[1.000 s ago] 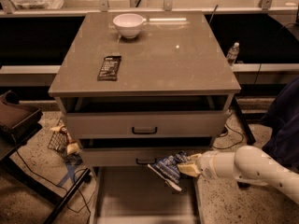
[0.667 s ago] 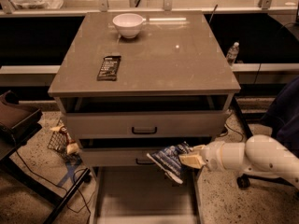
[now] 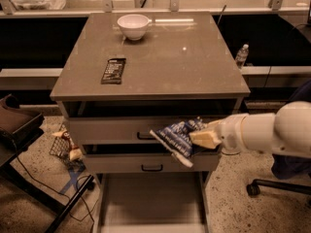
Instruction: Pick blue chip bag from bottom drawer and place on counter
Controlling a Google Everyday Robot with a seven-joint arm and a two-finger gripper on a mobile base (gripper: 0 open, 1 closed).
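The blue chip bag (image 3: pixel 177 138), crinkled dark blue foil with white lettering, hangs in the air in front of the upper two drawers, right of centre. My gripper (image 3: pixel 203 138) comes in from the right on a white arm and is shut on the bag's right end. The bottom drawer (image 3: pixel 150 203) is pulled out below, its pale floor bare. The counter (image 3: pixel 160 64), a grey-brown glossy top, lies above the bag and the gripper.
A white bowl (image 3: pixel 133 26) stands at the counter's back left. A flat black bar wrapper (image 3: pixel 113 70) lies on the counter's left side. A water bottle (image 3: pixel 241 56) stands behind on the right. A chair base (image 3: pixel 272 184) is at the right, clutter (image 3: pixel 65 147) at the left.
My gripper has lifted the blue chip bag from just above the bottom drawer up to the level of the top two drawers. The arm has risen with it.
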